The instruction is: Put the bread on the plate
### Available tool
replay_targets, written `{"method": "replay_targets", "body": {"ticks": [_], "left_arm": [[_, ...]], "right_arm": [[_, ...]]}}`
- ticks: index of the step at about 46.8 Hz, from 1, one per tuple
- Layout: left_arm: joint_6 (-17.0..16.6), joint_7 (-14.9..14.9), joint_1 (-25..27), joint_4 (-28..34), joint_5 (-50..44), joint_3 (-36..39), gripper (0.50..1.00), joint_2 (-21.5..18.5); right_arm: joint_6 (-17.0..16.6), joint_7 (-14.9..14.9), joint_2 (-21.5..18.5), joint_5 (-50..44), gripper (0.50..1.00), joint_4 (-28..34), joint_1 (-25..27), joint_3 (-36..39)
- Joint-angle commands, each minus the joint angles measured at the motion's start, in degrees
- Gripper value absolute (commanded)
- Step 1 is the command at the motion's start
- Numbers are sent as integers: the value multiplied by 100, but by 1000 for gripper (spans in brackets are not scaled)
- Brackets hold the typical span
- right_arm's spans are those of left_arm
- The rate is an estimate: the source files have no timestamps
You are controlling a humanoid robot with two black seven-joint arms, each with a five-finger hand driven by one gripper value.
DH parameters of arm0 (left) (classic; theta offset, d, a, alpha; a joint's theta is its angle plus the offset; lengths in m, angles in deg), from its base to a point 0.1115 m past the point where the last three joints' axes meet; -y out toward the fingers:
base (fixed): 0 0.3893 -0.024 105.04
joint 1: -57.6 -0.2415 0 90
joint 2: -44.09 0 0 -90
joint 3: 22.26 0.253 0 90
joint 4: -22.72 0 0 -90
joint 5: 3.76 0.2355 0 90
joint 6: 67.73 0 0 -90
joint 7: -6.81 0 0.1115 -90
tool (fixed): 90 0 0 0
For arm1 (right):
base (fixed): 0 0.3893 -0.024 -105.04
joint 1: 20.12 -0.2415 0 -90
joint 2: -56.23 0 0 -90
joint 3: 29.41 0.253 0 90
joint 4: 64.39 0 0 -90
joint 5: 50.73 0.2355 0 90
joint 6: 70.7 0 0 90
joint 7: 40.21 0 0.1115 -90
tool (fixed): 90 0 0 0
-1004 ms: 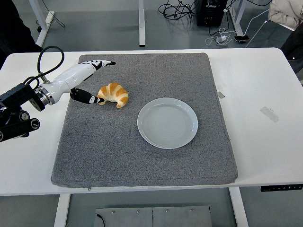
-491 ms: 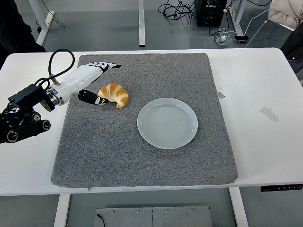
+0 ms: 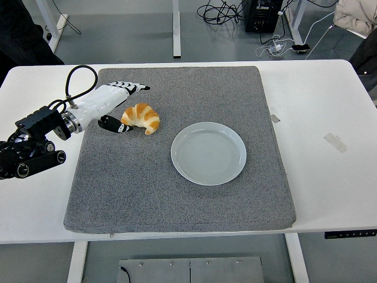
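Observation:
A golden croissant (image 3: 141, 118) lies on the grey mat (image 3: 177, 194), left of a round pale plate (image 3: 208, 153) that holds nothing. My left hand (image 3: 125, 107) is white with black fingertips and sits just left of the croissant. Its fingers are spread, with the thumb tip (image 3: 122, 127) touching the croissant's lower left end and the other fingers stretched behind it. It holds nothing. The right arm is out of view.
The mat covers the middle of the white table (image 3: 330, 177). A black cable (image 3: 76, 79) loops over my left forearm. A small strip of tape (image 3: 335, 142) lies on the table at the right.
My left arm has moved right, bringing the hand closer around the croissant's left side. The croissant and plate have not moved.

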Motion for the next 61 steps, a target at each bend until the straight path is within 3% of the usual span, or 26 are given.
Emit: {"method": "replay_targets", "body": {"ticks": [1, 27, 43, 48, 61], "left_arm": [[-27, 2, -30, -140, 0, 7, 940, 133], [-27, 11, -144, -1001, -9, 174, 940, 801], [-27, 11, -153, -1142, -9, 209, 936, 871], [-9, 11, -197, -1265, 0, 288, 913, 959], [44, 19, -232, -1327, 0, 421, 787, 1083]], "right_arm": [[0, 0, 0, 2, 1000, 0, 1, 0], [0, 0, 0, -6, 1000, 0, 1, 0], [0, 0, 0, 2, 1000, 0, 1, 0], [0, 0, 0, -6, 1000, 0, 1, 0], [0, 0, 0, 2, 1000, 0, 1, 0]]}}
